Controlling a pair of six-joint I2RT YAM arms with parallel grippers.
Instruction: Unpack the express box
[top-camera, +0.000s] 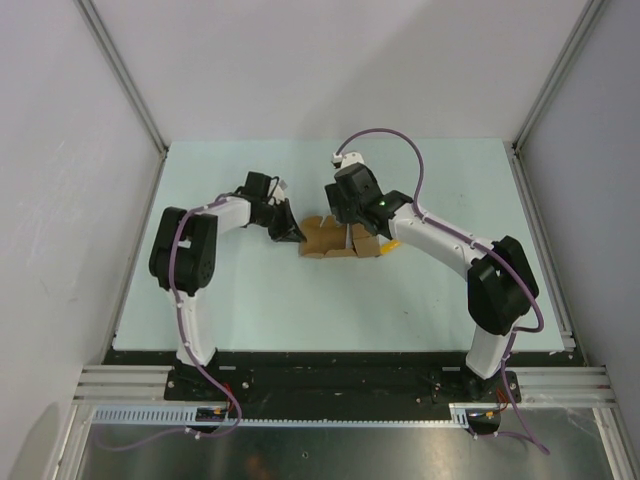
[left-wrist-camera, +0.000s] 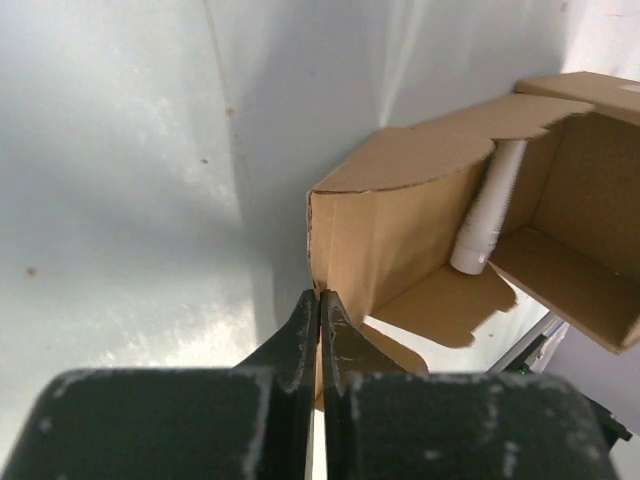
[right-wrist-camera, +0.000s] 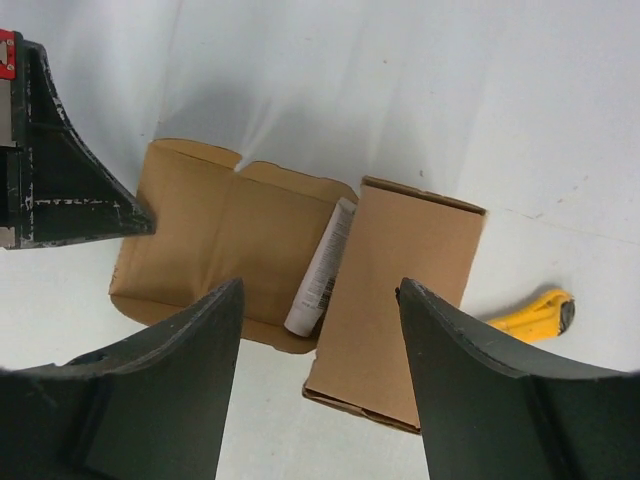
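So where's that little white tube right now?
The white tube lies inside the opened express box; in the right wrist view it rests along the box's middle fold, left of the big flap, with the yellow cutter further right.

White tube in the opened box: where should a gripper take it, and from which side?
Probably its middle, from above, jaws closing across its narrow width. The white tube lies slanted in the open express box, long sides exposed, its ends close to cardboard. The right gripper hangs open right over it.
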